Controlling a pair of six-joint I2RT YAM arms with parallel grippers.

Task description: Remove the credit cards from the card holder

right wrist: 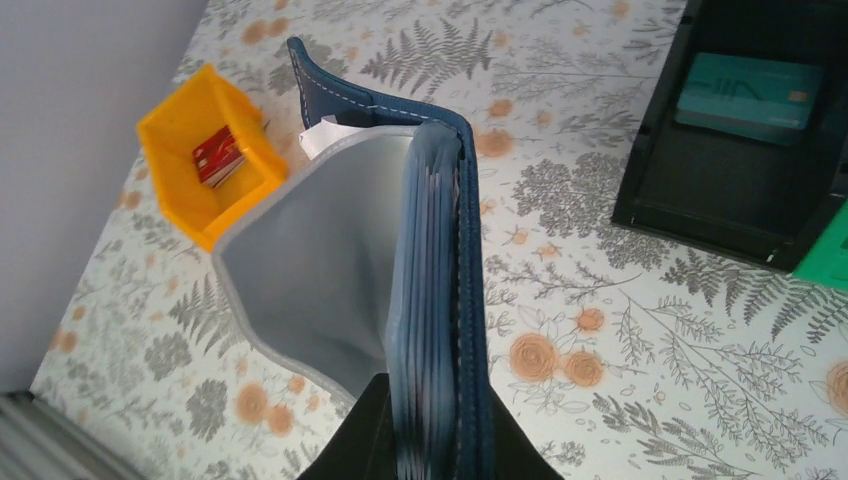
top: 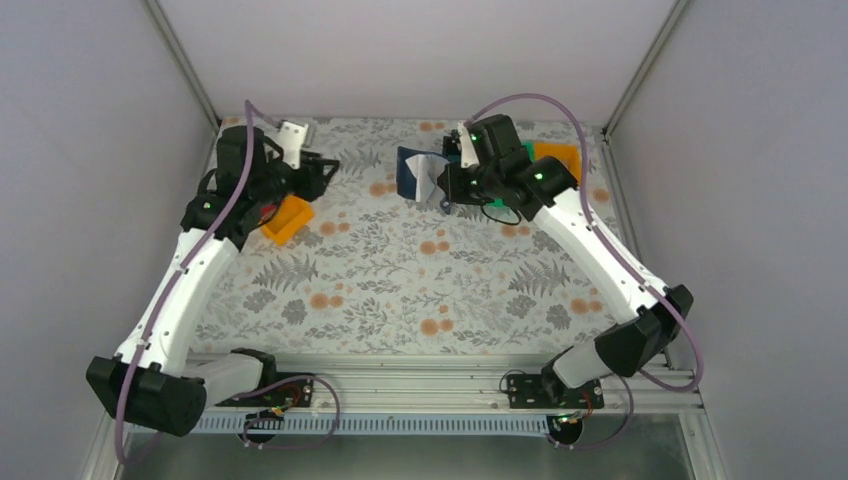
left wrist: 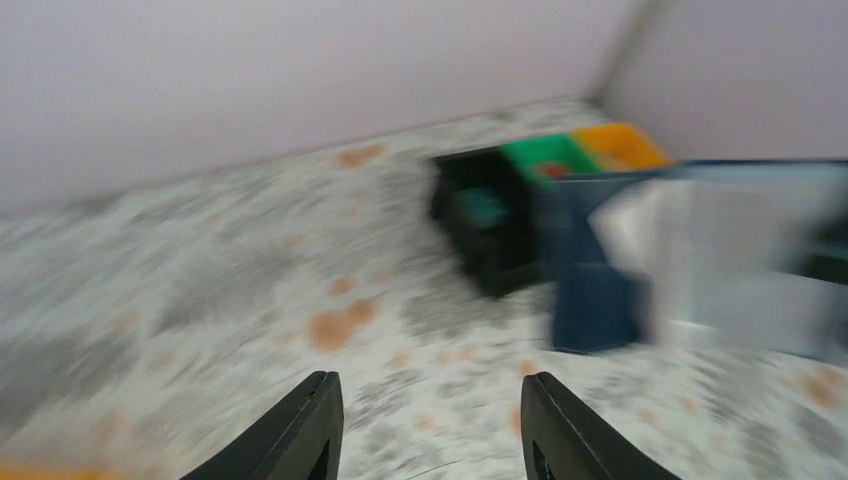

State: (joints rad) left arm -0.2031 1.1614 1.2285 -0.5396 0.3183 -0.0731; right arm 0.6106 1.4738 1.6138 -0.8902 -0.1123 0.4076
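Right gripper point(right wrist: 440, 442): fingers pressed together on the bottom edge of the card holder point(right wrist: 445, 250), which stands on edge in the grip.
Left gripper point(left wrist: 430, 432): fingers spread, nothing between them, above the floral table point(left wrist: 200, 300).
Card holder, place: in the top view it sits at about 12 o'clock of the table, at the tip of the right arm.
Top view only: both arms at once. The left gripper hangs at 10 o'clock, just beyond the near orange bin point(top: 288, 218), well apart from the card holder.
Right wrist view only: bin contents. A red card point(right wrist: 218, 160) lies in the near orange bin at 10 o'clock. A teal card point(right wrist: 750, 95) lies flat in the black bin point(right wrist: 700, 190) at 2 o'clock. A green bin point(right wrist: 830, 255) shows only a corner at 3 o'clock.
Left wrist view only: heavily blurred. The black bin, the green bin and a far orange bin point(left wrist: 622, 145) run in a row toward 1 o'clock, and the card holder is a blue and pale smear at 3 o'clock.
Card holder, look: navy outside with pale stitching, folded open. A grey lining panel bows out to the left, and lighter blue slot edges are stacked along the spine. A white slip point(right wrist: 322, 135) pokes out near the top.
Slots: whether any cards sit inside cannot be told.
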